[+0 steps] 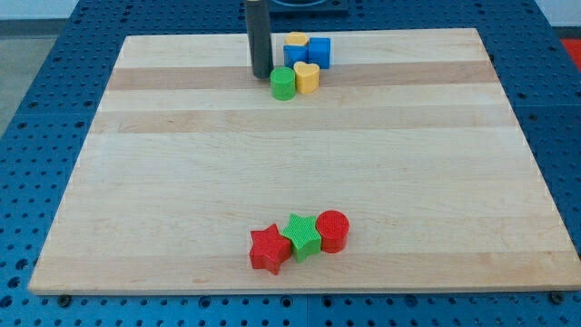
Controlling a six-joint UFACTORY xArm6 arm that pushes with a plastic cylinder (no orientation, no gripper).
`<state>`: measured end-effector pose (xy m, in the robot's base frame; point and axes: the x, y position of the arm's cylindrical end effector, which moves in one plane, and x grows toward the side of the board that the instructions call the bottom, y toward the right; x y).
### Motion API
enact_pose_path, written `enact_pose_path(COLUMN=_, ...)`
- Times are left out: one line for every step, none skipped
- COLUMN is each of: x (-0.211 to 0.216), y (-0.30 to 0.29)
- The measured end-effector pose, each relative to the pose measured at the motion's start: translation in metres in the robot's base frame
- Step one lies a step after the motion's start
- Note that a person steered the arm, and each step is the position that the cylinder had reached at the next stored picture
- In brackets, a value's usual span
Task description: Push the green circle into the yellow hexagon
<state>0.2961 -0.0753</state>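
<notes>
Near the board's top edge, the tip [261, 74] — a bare rod, holding nothing — sits just left of the green circle [283, 84], so a short, slow push up-right should meet the blue triangle before the yellow hexagon [296, 41].

Open board [300, 173] mid-view (clusters top, bottom)

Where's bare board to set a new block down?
Bare: the wide middle band between the top cluster around the green circle and the bottom row at the red star; also both side edges. Crowded: beside my tip.
</notes>
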Motion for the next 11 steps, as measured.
enact_pose_path(x=0.050, y=-0.009)
enact_pose_path(x=0.062, y=0.042)
enact_pose_path(x=0.051, y=0.065)
enact_pose_path(x=0.022, y=0.056)
enact_pose_path(x=0.000, y=0.045)
enact_pose_path(x=-0.025, y=0.029)
enact_pose_path(x=-0.005, y=0.020)
enact_pose_path(x=0.002, y=-0.011)
enact_pose_path(x=0.001, y=-0.048)
enact_pose_path(x=-0.028, y=-0.039)
enact_pose_path(x=-0.055, y=-0.006)
